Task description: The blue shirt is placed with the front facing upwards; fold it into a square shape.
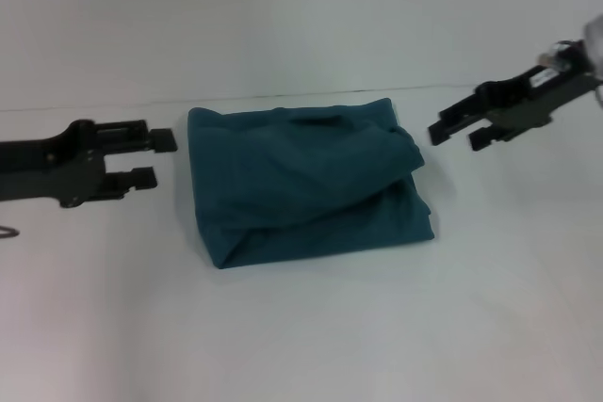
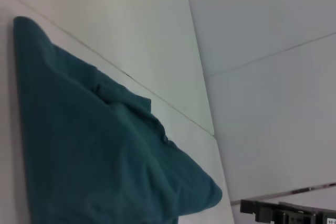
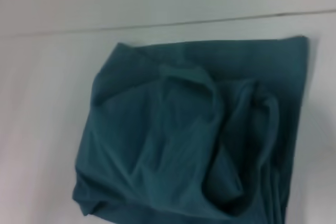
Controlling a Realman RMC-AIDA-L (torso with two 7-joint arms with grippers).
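Observation:
The blue shirt [image 1: 306,184] lies folded into a rough square bundle in the middle of the white table, with a loose rumpled flap along its right side. No lettering shows on it. The same bundle fills the left wrist view [image 2: 100,150] and the right wrist view [image 3: 194,135]. My left gripper [image 1: 155,157] hovers just left of the shirt's left edge, open and holding nothing. At the shirt's upper right my right gripper [image 1: 462,131] stands open too, a little apart from the cloth.
The white table [image 1: 301,327] has a seam running across it just behind the shirt. The right gripper's dark fingers [image 2: 286,213] show far off in the left wrist view.

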